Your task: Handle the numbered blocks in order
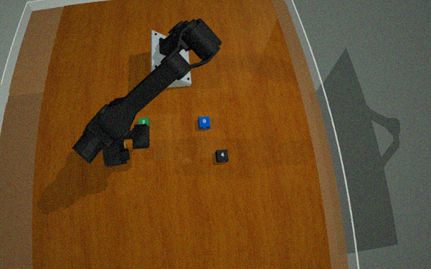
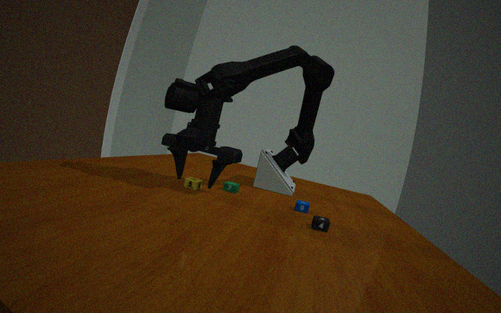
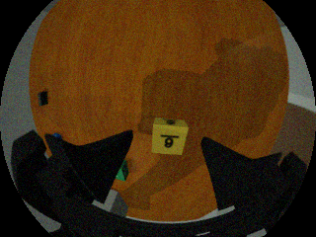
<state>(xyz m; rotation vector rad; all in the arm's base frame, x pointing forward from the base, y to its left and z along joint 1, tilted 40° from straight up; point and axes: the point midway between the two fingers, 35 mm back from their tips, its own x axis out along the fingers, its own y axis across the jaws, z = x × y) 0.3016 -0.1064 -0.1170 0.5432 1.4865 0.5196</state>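
A yellow block [image 2: 192, 182] [image 3: 170, 136] rests on the wooden table [image 2: 184, 258]; its digit is 6. In the top view only a sliver of it [image 1: 125, 144] shows under the wrist. My gripper [image 2: 194, 181] [image 3: 168, 137] [image 1: 127, 148] is open, low over the table, with one fingertip on each side of the yellow block and a gap to each. A green block marked 7 [image 1: 143, 121] [image 2: 231, 186] lies just beside the gripper. A blue block marked 0 [image 1: 204, 122] [image 2: 301, 206] and a black block marked 4 [image 1: 221, 155] [image 2: 320, 223] lie farther right.
The arm's white base mount [image 1: 182, 79] [image 2: 273, 175] stands at the back of the table. A low white rim [image 1: 341, 167] edges the table. The green block sits close to the gripper's right finger.
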